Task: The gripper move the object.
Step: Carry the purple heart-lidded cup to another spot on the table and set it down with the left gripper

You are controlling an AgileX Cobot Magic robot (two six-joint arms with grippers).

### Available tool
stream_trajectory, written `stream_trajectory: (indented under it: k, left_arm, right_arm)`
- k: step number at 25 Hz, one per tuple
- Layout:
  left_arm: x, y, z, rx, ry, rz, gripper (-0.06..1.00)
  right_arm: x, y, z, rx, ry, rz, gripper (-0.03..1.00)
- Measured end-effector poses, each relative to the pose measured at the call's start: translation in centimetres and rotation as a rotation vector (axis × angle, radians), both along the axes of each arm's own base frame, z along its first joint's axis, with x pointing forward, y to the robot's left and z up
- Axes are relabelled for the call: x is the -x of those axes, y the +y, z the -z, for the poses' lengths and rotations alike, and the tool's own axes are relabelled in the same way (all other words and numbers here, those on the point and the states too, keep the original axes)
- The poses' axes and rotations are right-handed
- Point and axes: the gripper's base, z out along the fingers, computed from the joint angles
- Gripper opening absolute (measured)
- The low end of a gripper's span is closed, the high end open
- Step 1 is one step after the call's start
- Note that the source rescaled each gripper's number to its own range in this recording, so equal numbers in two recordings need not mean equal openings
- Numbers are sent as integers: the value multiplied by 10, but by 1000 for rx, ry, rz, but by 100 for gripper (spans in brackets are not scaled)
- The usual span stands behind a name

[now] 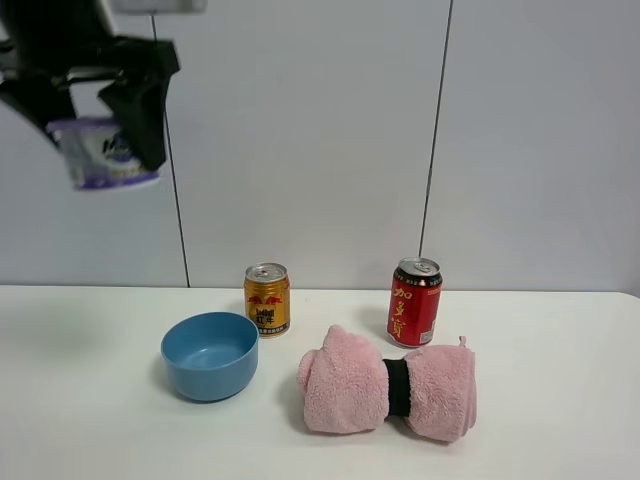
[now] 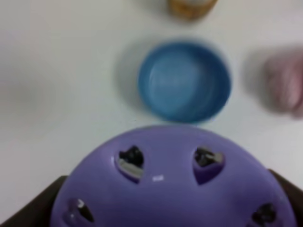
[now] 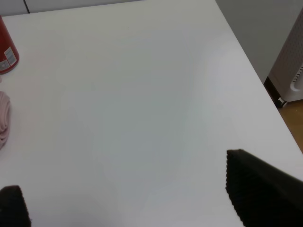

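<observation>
My left gripper (image 1: 95,128) is shut on the object, a small tub (image 1: 105,155) with a lilac-purple lid and a white-and-purple label. It holds the tub high in the air at the far left, well above the white table (image 1: 90,420). In the left wrist view the purple lid (image 2: 175,184) with holes fills the near part, with a dark finger (image 2: 28,213) on either side. A blue bowl (image 2: 184,80) lies below and ahead of it. My right gripper (image 3: 137,189) is open and empty over bare table; it is out of the exterior view.
The blue bowl (image 1: 210,355) stands at the table's left middle. A gold can (image 1: 267,298) stands behind it and a red can (image 1: 414,301) to the right. A rolled pink towel (image 1: 385,385) with a black band lies in front. The table's right edge (image 3: 255,75) drops to the floor.
</observation>
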Motion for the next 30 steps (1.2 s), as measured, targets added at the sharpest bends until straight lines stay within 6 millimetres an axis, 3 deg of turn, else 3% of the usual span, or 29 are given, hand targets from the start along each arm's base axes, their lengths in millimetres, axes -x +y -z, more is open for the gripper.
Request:
stream_trajectory:
  k: [5,11,20,30]
  left_arm:
    - [27,12,72,39,83,-142,0]
    - [39,15,126,168,33,-288,0]
    - [48,18,156,183,52,-350,0]
    - [44,-4,193,142,117,-303,0]
  right_arm:
    - [0,0,0,0,0,0,100]
    - [0,0,0,0,0,0,100]
    - [0,0,0,0,0,0,100]
    - [0,0,0,0,0,0,100]
